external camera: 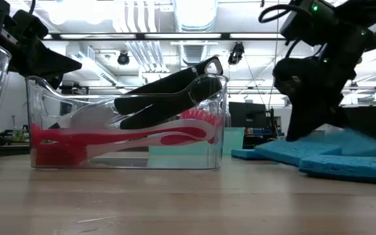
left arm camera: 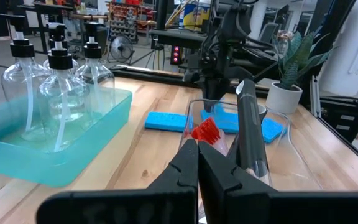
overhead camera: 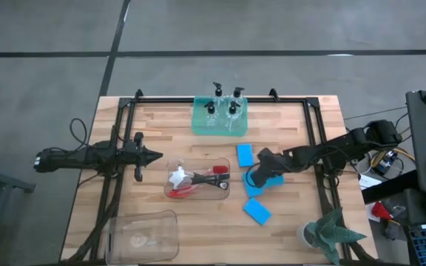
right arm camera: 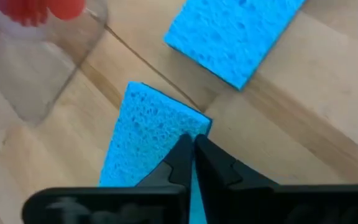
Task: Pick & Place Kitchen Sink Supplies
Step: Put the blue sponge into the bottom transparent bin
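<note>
Blue sponge (right arm camera: pixel 148 140) lies directly under my right gripper (right arm camera: pixel 192 149), fingers together above it, near the table's (overhead camera: pixel 287 222) middle.

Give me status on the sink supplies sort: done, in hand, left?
Done: four pump bottles stand in the green tray; brushes lie in a clear bin.
In hand: nothing; right pincer is shut above a sponge.
Left: four sponges on the table. Second bin looks empty; left pincer waits, shut.
</note>
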Available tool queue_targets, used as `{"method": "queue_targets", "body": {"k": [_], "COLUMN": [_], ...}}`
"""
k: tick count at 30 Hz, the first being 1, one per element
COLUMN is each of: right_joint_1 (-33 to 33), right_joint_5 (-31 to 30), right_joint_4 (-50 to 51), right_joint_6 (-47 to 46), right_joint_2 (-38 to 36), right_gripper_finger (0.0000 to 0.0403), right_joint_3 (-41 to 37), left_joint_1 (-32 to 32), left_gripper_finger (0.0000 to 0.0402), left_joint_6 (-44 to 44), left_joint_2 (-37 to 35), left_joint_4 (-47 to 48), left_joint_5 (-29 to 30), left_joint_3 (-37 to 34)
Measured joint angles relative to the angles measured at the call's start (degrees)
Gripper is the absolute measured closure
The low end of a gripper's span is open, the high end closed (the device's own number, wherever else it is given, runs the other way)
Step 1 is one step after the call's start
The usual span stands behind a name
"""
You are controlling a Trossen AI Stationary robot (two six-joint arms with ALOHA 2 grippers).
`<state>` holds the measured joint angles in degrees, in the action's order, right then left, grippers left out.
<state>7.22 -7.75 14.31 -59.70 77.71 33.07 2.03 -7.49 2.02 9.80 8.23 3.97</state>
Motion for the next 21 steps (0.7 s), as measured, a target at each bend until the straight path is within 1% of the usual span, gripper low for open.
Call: {"method": "queue_targets", "body": {"k": [12,21], "right_joint_1": [0.0,-0.2], "right_joint_5": [-0.4,-1.5], "right_joint_4": [0.2,0.0], "right_joint_6": [3.0,4.1], "right_joint_2": [0.0,-1.2], "right_gripper_finger": [0.0394,0.0394], "right_joint_3": [2.2,2.3], "left_joint_1": [0.0,0.0], "left_gripper_finger": [0.0399,0.0399], "left_joint_6": [0.0,0.0], "left_joint_2": [0.0,0.0], "left_joint_4": [0.0,0.0], "left_joint_5": [0.0,0.0], "left_joint_3": [0.0,0.0]}}
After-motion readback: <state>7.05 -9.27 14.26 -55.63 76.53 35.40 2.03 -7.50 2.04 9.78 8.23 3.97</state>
